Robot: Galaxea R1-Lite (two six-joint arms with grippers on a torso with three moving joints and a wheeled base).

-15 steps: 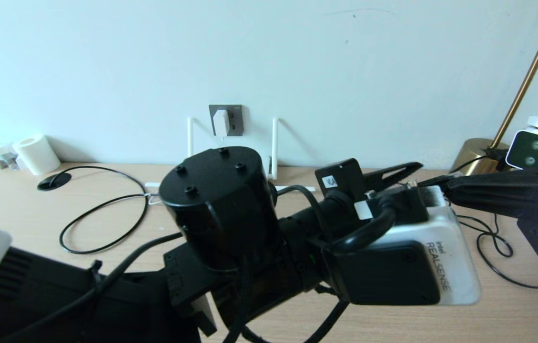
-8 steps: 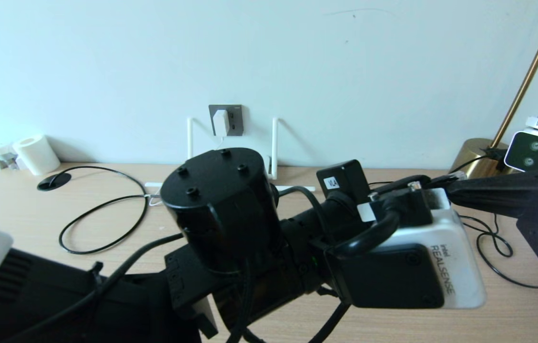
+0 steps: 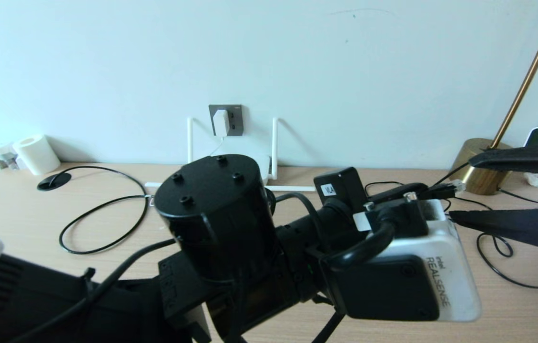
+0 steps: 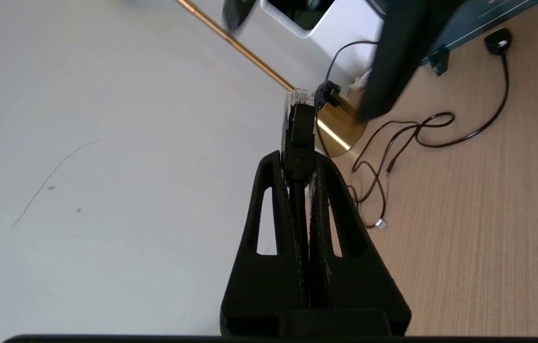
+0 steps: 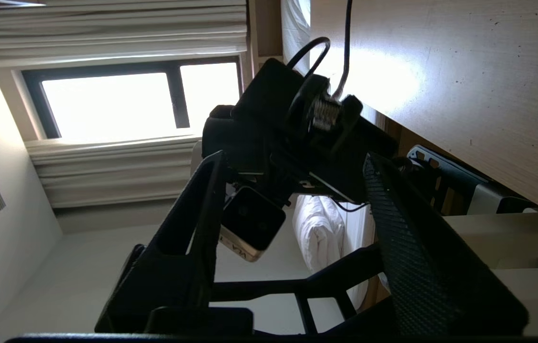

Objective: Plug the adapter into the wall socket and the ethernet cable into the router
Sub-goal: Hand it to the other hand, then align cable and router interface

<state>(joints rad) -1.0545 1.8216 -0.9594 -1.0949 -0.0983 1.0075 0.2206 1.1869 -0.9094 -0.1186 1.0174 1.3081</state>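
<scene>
Spreading wide, right hand [image 3: 461, 189] has released ethernet cable [image 3: 440, 190].

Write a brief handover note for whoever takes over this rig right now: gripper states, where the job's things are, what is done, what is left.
Left gripper: shut on the ethernet cable, plug's clear tip poking out past the jaws, above the desk.
Right gripper: jaws open, empty, flanking the plug tip.
Adapter: in the wall socket.
Router: at the wall below the socket, mostly hidden behind the left arm.
Done: adapter plugged in.
Left: plug the cable into the router.
</scene>
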